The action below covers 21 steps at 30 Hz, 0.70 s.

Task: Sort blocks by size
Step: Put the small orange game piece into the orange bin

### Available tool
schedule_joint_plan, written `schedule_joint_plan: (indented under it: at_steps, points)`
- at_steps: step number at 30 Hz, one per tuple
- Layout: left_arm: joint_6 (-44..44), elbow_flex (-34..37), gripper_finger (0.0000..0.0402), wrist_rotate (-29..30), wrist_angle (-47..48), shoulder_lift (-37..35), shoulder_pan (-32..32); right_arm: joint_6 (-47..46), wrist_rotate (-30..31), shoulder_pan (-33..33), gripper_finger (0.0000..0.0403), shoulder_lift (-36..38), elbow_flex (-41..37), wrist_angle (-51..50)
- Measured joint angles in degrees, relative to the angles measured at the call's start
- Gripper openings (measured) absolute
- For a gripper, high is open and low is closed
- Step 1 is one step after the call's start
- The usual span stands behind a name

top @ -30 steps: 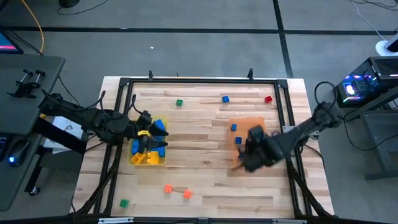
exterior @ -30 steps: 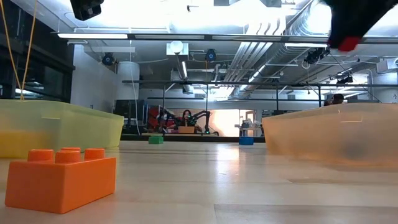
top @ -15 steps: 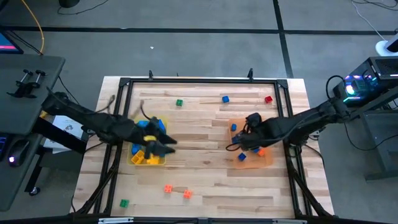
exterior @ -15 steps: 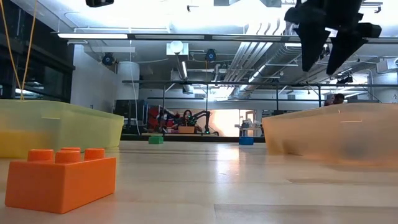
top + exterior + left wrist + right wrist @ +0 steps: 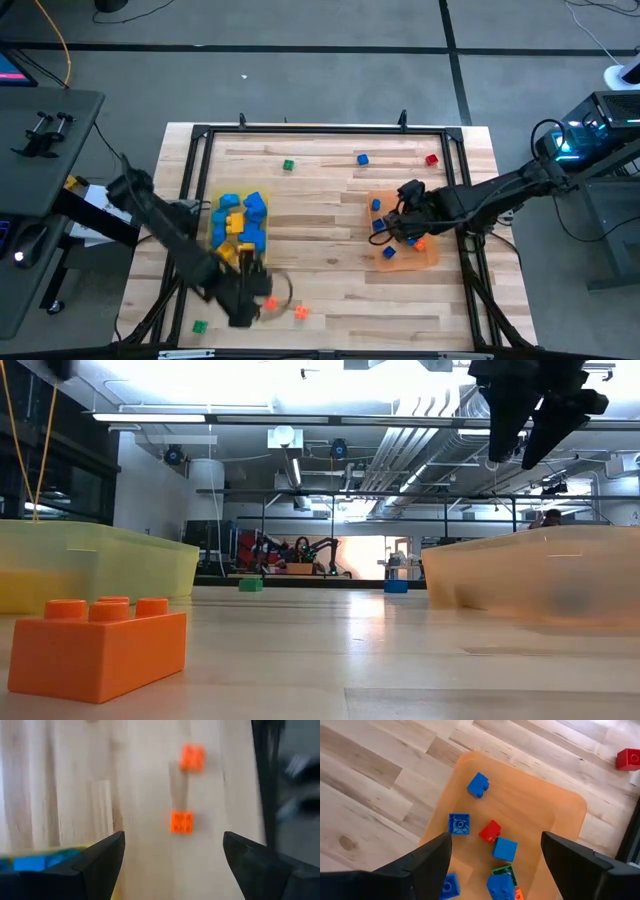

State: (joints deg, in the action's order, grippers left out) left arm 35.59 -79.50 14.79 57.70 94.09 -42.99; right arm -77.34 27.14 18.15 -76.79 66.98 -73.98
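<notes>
The right gripper [image 5: 385, 232] hangs above the orange tray [image 5: 432, 250] on the right side of the counter [image 5: 330, 250], its jaws spread wide with nothing between them; in the right wrist view the two dark fingers [image 5: 427, 865] frame that orange tray [image 5: 560, 815] from above, and inside it lie several small blocks: a blue cube [image 5: 478, 785], a blue square one with a round stud [image 5: 458, 824], a red cube [image 5: 490, 831], another blue cube [image 5: 505, 849], and a cluster of blue and green pieces [image 5: 501, 881] nearest the camera; one red block [image 5: 628, 759] sits on the bare wood outside the tray, just beside the dark frame rail; the left gripper [image 5: 248, 300] reaches to the near edge of the counter, past the yellow tray [image 5: 216, 256] that holds the larger blue and yellow blocks [image 5: 238, 218]; its jaws also stand wide apart and empty, and the left wrist view shows two orange blocks [image 5: 183, 821] on the wood ahead of its fingers [image 5: 100, 862], apart from each other and untouched; in the high view a green block [image 5: 288, 165], a blue block [image 5: 362, 158] and a red one [image 5: 431, 159] lie along the far side of the counter, an orange block [image 5: 301, 312] lies near the left gripper, and a green one [image 5: 199, 326] sits at the near left corner; the low view has an orange brick [image 5: 95, 645] close in front.
</notes>
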Motion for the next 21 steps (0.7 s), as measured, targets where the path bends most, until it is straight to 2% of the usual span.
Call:
schedule_joint_plan:
  at_steps: [3,5,11,21]
  points:
    - [-9.44,-0.02,0.0323,0.51,-0.11,4.93,-2.76,0.86,-0.02,-0.06,0.0303,-0.02,-0.02,0.15]
    - [-12.11,-0.02,0.0323,-1.07,-0.38,7.94,-2.89,0.89,-0.02,-0.06,0.0303,-0.02,-0.02,0.57]
    - [-13.24,0.12,0.0323,-9.57,-5.08,13.33,-0.34,0.89,-0.22,0.27,0.0303,-0.04,-0.02,1.24]
    - [-11.68,7.31,0.0323,-13.04,-12.34,12.80,3.35,0.85,-0.24,0.27,0.0303,-0.04,-0.02,1.88]
